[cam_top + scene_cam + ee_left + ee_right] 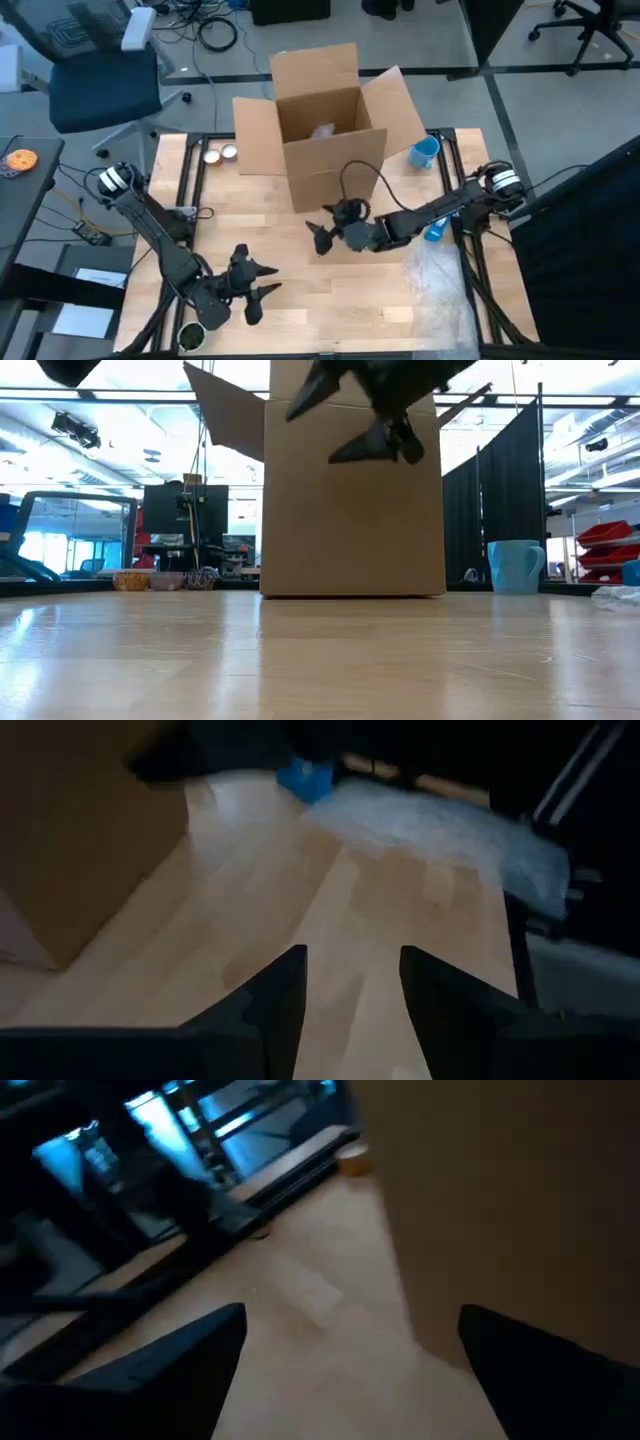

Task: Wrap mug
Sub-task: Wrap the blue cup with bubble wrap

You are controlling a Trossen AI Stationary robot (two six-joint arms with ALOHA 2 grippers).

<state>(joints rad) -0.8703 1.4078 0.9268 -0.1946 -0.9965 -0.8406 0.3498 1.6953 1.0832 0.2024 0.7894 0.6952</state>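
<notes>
Standing: glossy blue mug (424, 152) beside corrugated cardboard box (325, 135), on wood-plank table (330, 290).

Open-plan office lab — rolling chair (105, 75), floor cables (215, 32), monitor (185, 510), black curtains (505, 500)

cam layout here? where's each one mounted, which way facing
High: overhead, angled down on table; both arms, left tool, right tool.
Low: tabletop height, facing cardboard box; right tool overhead.
Left wrist: open fingers, toward bubble wrap.
Right wrist: open fingers, beside box.
Shared: high and low both show blue mug.
</notes>
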